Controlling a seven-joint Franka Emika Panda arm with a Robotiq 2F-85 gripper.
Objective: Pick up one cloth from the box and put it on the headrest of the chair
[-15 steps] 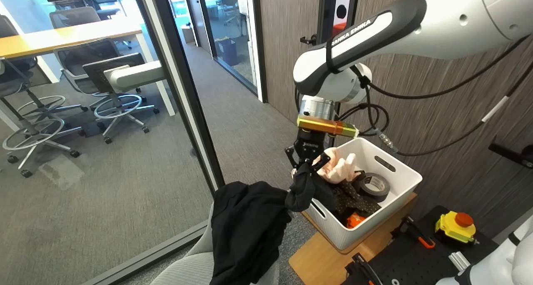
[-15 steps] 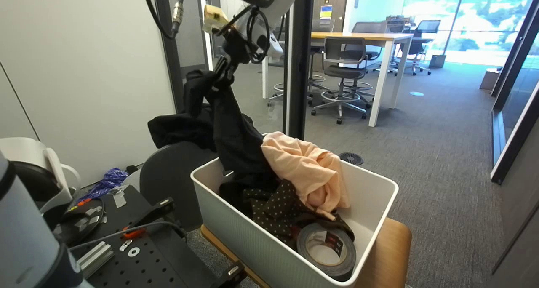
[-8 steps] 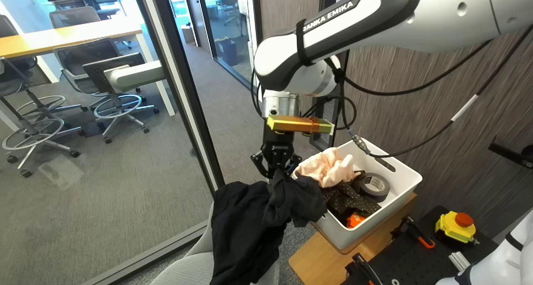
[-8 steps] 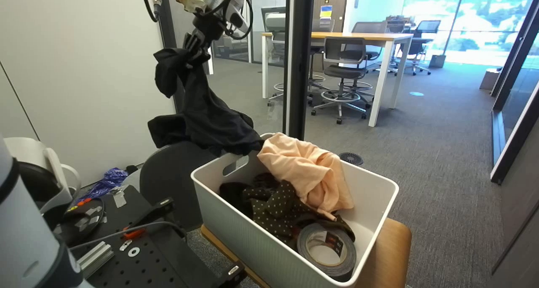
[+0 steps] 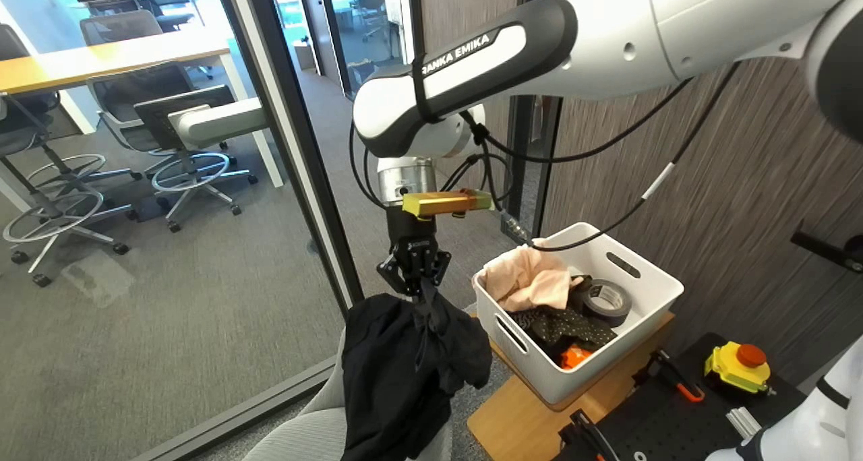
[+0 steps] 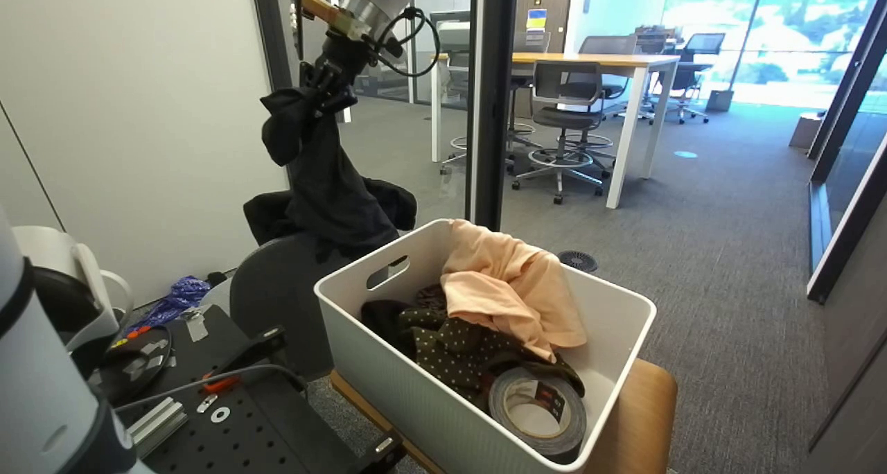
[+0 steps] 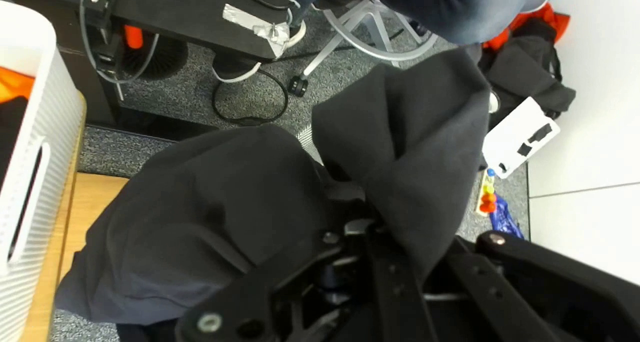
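My gripper [image 5: 422, 287] is shut on a black cloth [image 5: 462, 343] above the chair's backrest. In an exterior view the held cloth [image 6: 329, 190] hangs from the fingers down beside the box. In the wrist view the gripper [image 7: 415, 254] pinches the cloth [image 7: 430, 132], with folds on both sides. Another black cloth [image 5: 377, 373] lies draped over the grey chair [image 5: 300, 437]; where the two cloths meet is hard to tell. The chair back [image 6: 277, 301] is partly covered. The white box [image 6: 381, 384] holds a peach cloth [image 6: 513, 280] and a dark dotted cloth [image 6: 450, 342].
A tape roll [image 6: 506, 405] and an orange item [image 5: 575, 356] are in the box, which stands on a wooden stool [image 5: 519, 420]. A glass wall frame [image 5: 307, 178] runs behind the chair. A black board with tools [image 5: 661, 407] and a yellow-red button [image 5: 738, 366] stand near the robot base.
My gripper has moved from the box's edge to over the chair. The held cloth has come fully out of the box. The peach cloth has shifted slightly inside the box.
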